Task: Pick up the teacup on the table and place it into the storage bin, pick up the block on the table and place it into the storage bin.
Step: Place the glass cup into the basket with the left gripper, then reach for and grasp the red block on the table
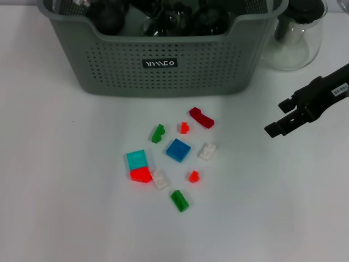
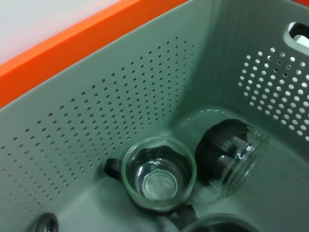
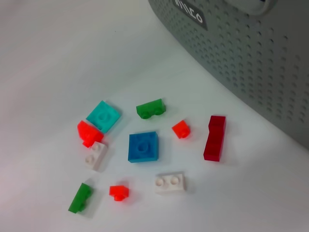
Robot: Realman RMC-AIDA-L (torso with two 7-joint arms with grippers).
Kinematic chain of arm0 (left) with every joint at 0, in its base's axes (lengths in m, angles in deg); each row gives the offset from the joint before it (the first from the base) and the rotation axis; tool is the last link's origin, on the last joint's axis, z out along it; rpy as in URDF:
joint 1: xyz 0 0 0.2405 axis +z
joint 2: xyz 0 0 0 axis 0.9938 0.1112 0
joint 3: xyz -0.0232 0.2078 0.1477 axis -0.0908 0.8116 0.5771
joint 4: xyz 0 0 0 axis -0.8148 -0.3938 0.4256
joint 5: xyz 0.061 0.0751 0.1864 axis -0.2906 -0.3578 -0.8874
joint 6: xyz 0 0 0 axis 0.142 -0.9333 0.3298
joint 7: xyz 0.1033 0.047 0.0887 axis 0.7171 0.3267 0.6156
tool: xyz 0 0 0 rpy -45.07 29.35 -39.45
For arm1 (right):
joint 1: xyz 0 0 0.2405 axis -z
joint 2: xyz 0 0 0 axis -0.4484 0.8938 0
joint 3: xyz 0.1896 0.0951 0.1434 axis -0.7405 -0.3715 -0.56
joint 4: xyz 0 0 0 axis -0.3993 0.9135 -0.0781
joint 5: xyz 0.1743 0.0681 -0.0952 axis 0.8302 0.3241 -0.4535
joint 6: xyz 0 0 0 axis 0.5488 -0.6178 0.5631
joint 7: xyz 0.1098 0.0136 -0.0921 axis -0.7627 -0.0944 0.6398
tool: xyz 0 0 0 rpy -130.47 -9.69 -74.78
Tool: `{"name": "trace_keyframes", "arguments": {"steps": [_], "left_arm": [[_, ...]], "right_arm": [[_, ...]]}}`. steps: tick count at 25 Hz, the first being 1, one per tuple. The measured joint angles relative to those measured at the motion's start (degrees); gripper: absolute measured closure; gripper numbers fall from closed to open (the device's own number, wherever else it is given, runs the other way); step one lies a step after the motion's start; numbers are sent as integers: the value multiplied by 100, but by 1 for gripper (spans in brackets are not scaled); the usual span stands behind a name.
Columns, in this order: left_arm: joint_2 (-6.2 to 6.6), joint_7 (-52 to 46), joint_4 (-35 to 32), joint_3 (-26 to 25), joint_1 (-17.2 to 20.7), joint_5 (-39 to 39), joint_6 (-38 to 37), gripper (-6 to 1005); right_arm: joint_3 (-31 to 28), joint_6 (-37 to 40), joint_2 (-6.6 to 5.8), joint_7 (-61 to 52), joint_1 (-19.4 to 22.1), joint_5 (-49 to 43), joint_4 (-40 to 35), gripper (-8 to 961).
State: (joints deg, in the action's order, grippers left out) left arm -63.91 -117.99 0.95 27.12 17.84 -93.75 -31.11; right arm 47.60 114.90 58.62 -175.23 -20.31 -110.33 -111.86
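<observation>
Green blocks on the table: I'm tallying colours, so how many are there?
2. One green block lies near the storage bin, left of the blue square; the other green block lies at the cluster's near edge.

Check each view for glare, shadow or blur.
Head view: even light, soft shadows under the blocks, right pincer sharp. Left wrist view: glints on the upright glass cup in the storage bin. Right wrist view: blocks crisp, faint shadows.

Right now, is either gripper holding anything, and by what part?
The right gripper holds nothing; it hangs beside the blocks on the table. The left gripper is only partly in view, its wrist camera looking into the storage bin, so its hold cannot be told.
</observation>
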Motion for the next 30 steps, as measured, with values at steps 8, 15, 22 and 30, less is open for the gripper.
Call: {"name": "trace_keyframes", "arguments": {"steps": [8, 15, 22, 30], "left_arm": [[0, -18, -272, -68, 131, 53, -145, 826], [-4, -49, -1669, -434, 558, 347, -822, 557], [98, 199, -3453, -1088, 1214, 1837, -2086, 342], [164, 1498, -4137, -1704, 2662, 5561, -3958, 279]], "right_arm": [[17, 1, 6, -7, -7, 0, 0, 43], [17, 2, -12, 12, -4, 0, 0, 46], [16, 5, -34, 15, -15, 1, -35, 50], [12, 3, -27, 25, -50, 2, -54, 53]]}}
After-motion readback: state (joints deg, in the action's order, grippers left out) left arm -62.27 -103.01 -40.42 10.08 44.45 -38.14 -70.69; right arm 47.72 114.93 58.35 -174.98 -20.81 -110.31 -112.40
